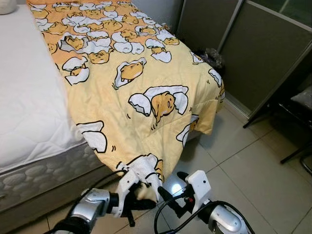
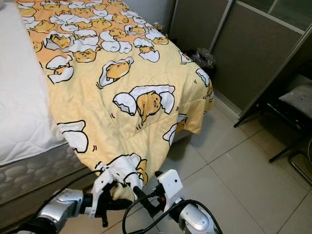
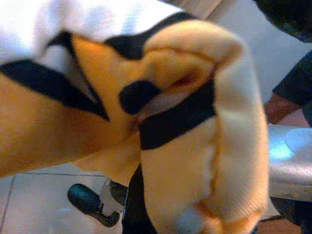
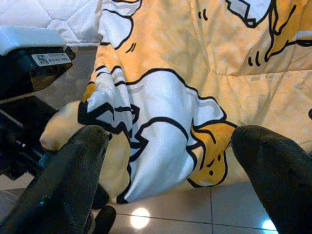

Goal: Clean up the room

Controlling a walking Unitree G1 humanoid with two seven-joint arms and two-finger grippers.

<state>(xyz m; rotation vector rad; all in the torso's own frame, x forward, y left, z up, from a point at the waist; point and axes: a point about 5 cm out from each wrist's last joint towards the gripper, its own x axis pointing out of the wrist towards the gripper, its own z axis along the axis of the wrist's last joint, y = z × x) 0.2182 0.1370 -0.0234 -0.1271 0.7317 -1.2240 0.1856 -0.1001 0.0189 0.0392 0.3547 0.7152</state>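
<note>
Blanket (image 1: 141, 87), yellow, egg-character print

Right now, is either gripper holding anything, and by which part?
The left gripper holds the yellow blanket by its hanging bottom corner. The right gripper is open, holding nothing.

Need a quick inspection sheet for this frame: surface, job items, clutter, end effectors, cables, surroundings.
Surface: bed with white quilted mattress cover; pale tiled floor.
Job's things: yellow cartoon-egg blanket spread over the bed, one corner drooping off the foot toward the floor.
Clutter: dark crumpled item on the floor by the wall beyond the bed, too small to identify.
End effectors: left end effector shut on the drooping blanket corner; right end effector open, beside that corner, holding nothing.
Cables: black cables looping at the right wrist.
Surroundings: sliding door panels; black chair legs at right.
</note>
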